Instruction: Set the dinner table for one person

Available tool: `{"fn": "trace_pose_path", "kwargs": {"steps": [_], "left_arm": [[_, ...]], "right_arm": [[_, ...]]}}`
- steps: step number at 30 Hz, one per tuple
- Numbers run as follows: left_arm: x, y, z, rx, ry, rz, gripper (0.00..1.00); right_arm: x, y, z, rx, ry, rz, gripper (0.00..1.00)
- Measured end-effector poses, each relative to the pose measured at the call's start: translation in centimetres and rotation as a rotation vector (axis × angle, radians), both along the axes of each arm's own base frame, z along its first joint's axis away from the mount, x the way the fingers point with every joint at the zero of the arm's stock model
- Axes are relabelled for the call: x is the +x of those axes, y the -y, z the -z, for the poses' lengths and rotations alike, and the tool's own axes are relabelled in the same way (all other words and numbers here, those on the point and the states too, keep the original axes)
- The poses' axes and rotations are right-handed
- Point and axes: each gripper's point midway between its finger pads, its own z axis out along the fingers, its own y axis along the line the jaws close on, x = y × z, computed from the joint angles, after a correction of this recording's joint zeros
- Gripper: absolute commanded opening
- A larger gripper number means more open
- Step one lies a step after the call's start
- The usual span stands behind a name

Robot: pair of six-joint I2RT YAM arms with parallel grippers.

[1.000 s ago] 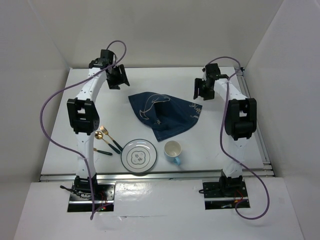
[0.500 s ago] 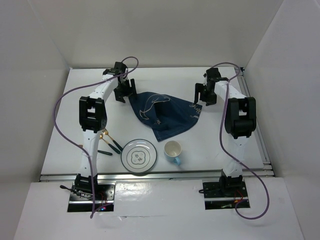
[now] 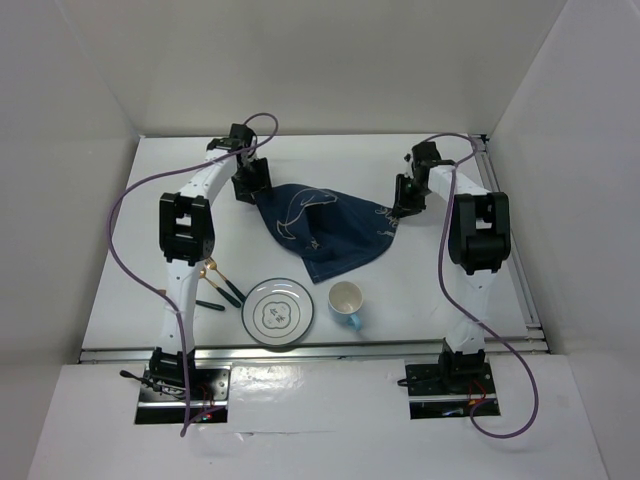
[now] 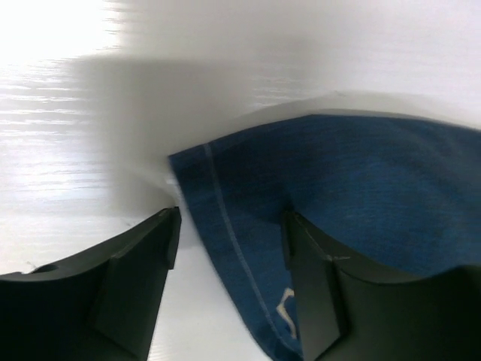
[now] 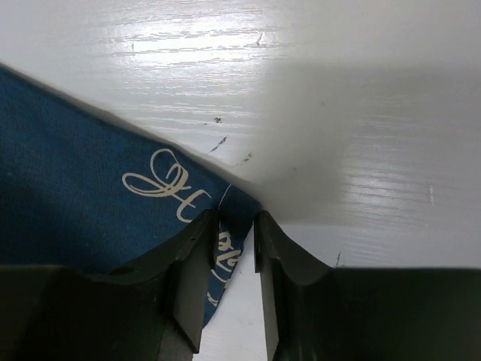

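At the near edge of the white tabletop (image 3: 480, 290), a round plate (image 3: 277, 312) with a dark rim was seen lying flat, with a pale blue cup (image 3: 346, 302) just beside it on the right. To the left of the plate, gold-headed cutlery (image 3: 215, 280) with dark handles was laid at a slant, partly hidden by the left arm. Farther back, near the middle of the tabletop, a navy cloth (image 3: 325, 228) with a white drawing was spread in a rumpled, uneven shape – one part folded over on itself.

The left tool (image 3: 250, 188) was lowered at the cloth's far left corner. In the left wrist view its fingers (image 4: 143, 278) were spread wide, with the hemmed edge of the cloth lying between them on the tabletop.

The right tool (image 3: 405, 205) was set at the cloth's right corner. In the right wrist view its fingers (image 5: 192, 278) were drawn almost together – the corner with white script lettering lay in the narrow gap, not yet pinched.
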Motion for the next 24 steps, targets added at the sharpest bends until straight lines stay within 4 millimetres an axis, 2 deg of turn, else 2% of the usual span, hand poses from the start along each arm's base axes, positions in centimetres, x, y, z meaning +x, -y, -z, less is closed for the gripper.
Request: {"fn": "trace_pose_path", "kwargs": {"steps": [1, 2, 3, 4, 6, 7, 8, 9, 10, 15, 19, 21, 24], "left_arm": [[0.1, 0.2, 0.0, -0.004, 0.002, 0.003, 0.64], [0.1, 0.4, 0.0, -0.011, 0.004, 0.005, 0.59], [0.1, 0.6, 0.1, -0.02, 0.004, 0.01, 0.53], [0.2, 0.8, 0.2, -0.028, 0.004, 0.012, 0.43], [0.2, 1.2, 0.3, -0.046, 0.005, 0.019, 0.32], [0.3, 1.4, 0.4, -0.059, 0.004, 0.023, 0.26], [0.3, 1.6, 0.4, -0.066, 0.005, 0.025, 0.13], [0.3, 1.8, 0.5, -0.077, 0.003, 0.026, 0.05], [0.3, 1.9, 0.5, -0.085, 0.005, 0.032, 0.0], [0.4, 2.0, 0.4, -0.094, 0.007, 0.037, 0.0], [0.6, 1.4, -0.3, -0.096, 0.016, 0.025, 0.0], [0.8, 0.7, -1.4, -0.104, 0.036, 0.013, 0.0], [1.5, -1.1, -4.8, -0.125, 0.097, -0.014, 0.0]], "right_arm": [[0.0, 0.0, 0.0, 0.003, 0.0, 0.0, 0.32], [0.0, -0.1, 0.0, 0.006, -0.002, -0.001, 0.23], [0.0, -0.2, 0.1, 0.009, -0.003, -0.004, 0.19], [-0.1, -0.2, 0.1, 0.013, -0.005, -0.006, 0.13], [-0.1, -0.3, 0.2, 0.017, -0.007, -0.006, 0.0], [-0.1, -0.3, 0.2, 0.018, -0.006, -0.007, 0.0], [-0.1, -0.3, 0.2, 0.019, -0.007, -0.006, 0.0], [-0.1, -0.4, 0.2, 0.02, -0.007, -0.004, 0.0], [-0.1, -0.4, 0.2, 0.02, -0.007, -0.004, 0.0], [-0.1, -0.4, 0.2, 0.02, -0.007, -0.003, 0.0], [0.4, -0.3, -0.4, 0.014, 0.004, 0.001, 0.0], [1.0, -0.2, -1.2, 0.011, 0.027, 0.006, 0.0], [2.3, -0.2, -3.1, 0.014, 0.079, 0.015, 0.0]]}}
